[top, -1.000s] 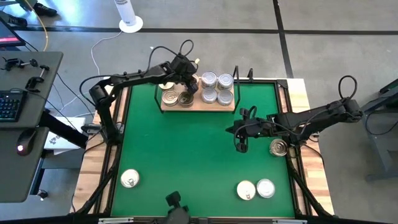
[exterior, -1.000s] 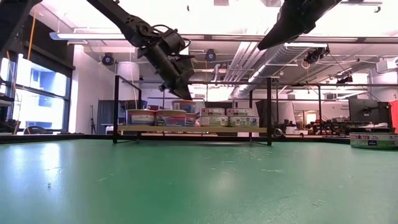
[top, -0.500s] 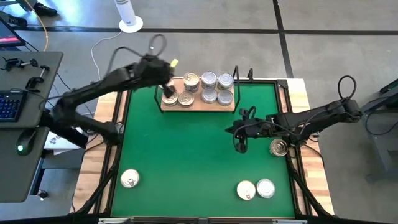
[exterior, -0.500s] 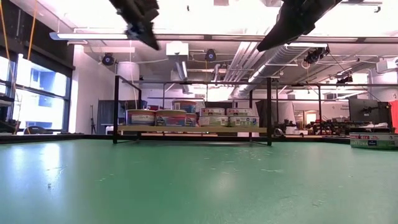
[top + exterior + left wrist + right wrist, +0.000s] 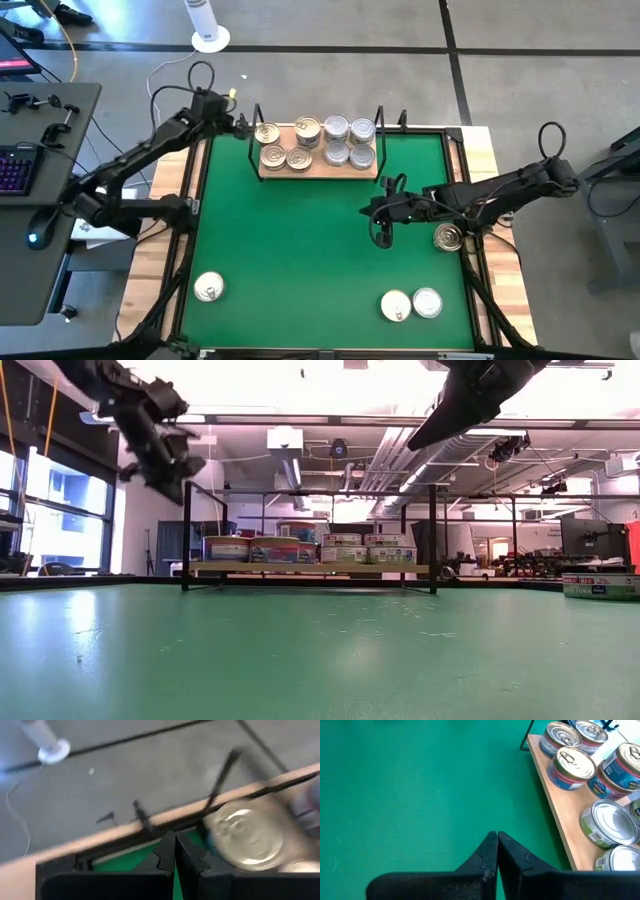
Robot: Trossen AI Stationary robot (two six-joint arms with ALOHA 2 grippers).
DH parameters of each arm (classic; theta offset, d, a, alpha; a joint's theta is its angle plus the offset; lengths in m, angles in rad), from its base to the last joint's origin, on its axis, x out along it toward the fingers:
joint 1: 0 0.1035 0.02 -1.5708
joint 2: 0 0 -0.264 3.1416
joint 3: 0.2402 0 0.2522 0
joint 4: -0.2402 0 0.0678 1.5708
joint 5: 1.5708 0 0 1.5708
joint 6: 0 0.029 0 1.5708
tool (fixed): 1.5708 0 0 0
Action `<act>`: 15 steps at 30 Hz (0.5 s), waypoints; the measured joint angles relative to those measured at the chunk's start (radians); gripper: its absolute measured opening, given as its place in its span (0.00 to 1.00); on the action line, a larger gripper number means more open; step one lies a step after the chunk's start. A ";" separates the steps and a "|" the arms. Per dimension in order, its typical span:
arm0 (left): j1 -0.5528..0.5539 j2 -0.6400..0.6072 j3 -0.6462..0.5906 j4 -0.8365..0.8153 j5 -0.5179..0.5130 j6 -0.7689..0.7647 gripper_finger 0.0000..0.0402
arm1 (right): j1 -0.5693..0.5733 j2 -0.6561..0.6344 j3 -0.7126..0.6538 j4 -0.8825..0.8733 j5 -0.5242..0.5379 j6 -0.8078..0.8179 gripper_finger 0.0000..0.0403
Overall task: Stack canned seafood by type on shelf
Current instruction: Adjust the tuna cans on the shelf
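Note:
The shelf [image 5: 318, 171] is a tan board with black uprights at the mat's far edge. Several cans stand on it: gold-lidded ones [image 5: 272, 156] on its left half, silver-lidded ones [image 5: 349, 141] on its right. In the low view the right-hand cans [image 5: 364, 547] sit two high. Loose cans lie on the mat [image 5: 208, 288] [image 5: 396, 305] [image 5: 427, 301] and at its right edge [image 5: 448, 237]. My left gripper [image 5: 243, 127] hangs shut in the air just left of the shelf. My right gripper [image 5: 384, 236] hovers shut over the mat's right half.
The green mat [image 5: 300, 250] has free room in its middle. Wooden table borders run along both sides [image 5: 165, 250]. A desk with a keyboard [image 5: 15, 170] stands beyond the left edge. Cables loop off both arms.
My left gripper has drawn back from above the shelf's left half toward the table's far left corner, rising a little and rolling as it went. The cans on the shelf have kept their places. My right arm has stayed still.

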 joint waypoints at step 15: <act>0.062 0.016 -0.350 0.486 0.171 -0.087 0.00 | 0.018 0.000 0.000 -0.001 0.000 0.012 0.00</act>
